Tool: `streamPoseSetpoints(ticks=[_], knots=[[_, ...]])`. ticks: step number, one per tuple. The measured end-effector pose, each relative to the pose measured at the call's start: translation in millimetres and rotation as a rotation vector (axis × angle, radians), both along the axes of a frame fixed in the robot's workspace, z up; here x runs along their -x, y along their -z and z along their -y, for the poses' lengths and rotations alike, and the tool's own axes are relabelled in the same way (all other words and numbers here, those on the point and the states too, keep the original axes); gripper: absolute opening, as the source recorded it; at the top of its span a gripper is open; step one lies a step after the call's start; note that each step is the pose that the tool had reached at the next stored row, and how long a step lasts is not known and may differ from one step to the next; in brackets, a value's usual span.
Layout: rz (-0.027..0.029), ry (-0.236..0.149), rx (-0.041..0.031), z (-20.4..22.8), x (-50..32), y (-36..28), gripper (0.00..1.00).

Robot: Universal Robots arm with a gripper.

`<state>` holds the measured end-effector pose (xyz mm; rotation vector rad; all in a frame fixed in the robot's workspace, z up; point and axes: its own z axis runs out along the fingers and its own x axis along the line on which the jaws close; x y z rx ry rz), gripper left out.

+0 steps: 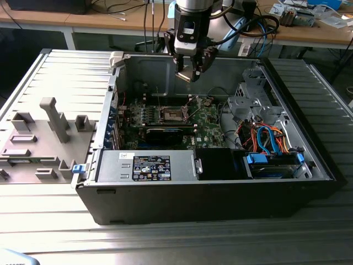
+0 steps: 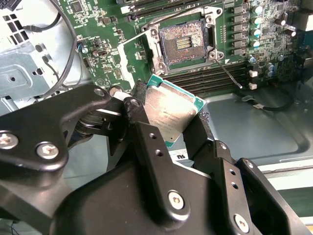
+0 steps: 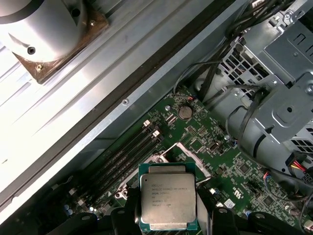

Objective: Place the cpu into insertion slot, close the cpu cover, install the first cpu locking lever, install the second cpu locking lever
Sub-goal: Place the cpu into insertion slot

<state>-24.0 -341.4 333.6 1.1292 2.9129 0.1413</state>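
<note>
The pincer pinches the cpu by two opposite edges, holding it in the air over the open computer case. In the exterior view it is at about one o'clock of the bare insertion slot on the green motherboard.

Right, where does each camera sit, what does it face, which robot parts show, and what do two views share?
Exterior view: off the arm, facing the computer case; gripper shows.
First wrist view: on the arm, facing the motherboard; gripper shows.
Second wrist view: on the arm, facing the insertion slot; gripper shows.
Both share the gripped cpu.
</note>
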Motion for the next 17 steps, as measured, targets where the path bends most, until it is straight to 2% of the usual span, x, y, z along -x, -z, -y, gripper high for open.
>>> streamPoseSetpoints(ticks=[17], knots=[[0.0,0.015,0.0,0.0,0.0,0.0,0.55]])
